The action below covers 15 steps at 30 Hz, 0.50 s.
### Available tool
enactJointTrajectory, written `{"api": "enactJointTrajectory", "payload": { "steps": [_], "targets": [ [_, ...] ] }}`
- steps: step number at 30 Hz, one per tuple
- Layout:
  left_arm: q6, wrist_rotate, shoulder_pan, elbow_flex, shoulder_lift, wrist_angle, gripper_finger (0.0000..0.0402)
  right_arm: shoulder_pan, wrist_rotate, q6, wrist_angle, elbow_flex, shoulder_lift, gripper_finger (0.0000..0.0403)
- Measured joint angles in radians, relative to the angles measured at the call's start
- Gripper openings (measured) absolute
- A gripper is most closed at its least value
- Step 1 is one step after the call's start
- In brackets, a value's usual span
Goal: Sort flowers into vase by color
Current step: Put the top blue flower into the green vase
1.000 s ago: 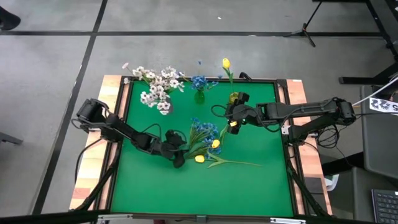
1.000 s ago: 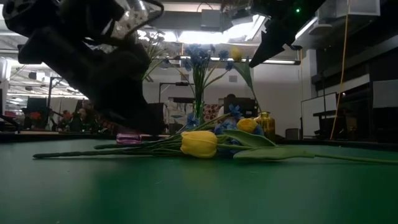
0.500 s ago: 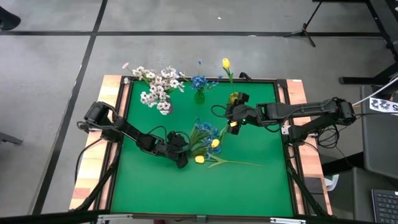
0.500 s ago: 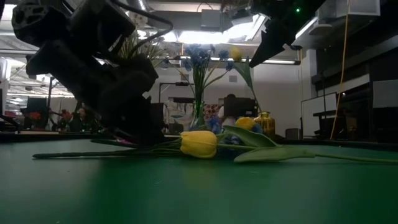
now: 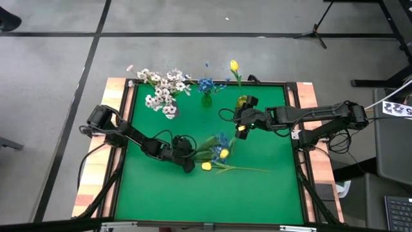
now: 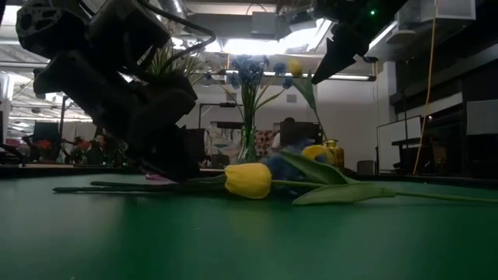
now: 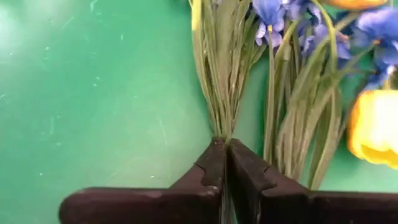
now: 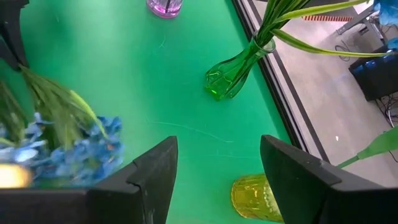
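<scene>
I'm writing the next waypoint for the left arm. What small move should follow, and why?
Probably a straight lift. The left gripper is shut on a bunch of green stems lying flat on the mat, with blue blooms at its far end. Raising it would clear the yellow tulips before heading to the green vase.

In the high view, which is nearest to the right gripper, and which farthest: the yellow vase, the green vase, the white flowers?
From the right gripper:
1. yellow vase, just beyond it, at the table's far edge.
2. green vase, farther along the far edge, toward the left arm's side.
3. white flowers, at the far corner on that side.
</scene>
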Motion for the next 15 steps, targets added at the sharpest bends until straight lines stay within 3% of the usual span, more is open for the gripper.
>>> {"api": "enactJointTrajectory", "payload": {
  "steps": [6,15],
  "targets": [
    [0.024,0.017,-0.001,-0.003,-0.039,-0.014,0.0007,0.012,0.007,0.015,0.018,0.0,0.0,0.023],
    [0.117,-0.062,-0.002,-0.004,-0.189,-0.005,0.0003,0.114,0.159,0.056,0.036,0.0,-0.023,0.023]
  ]
}}
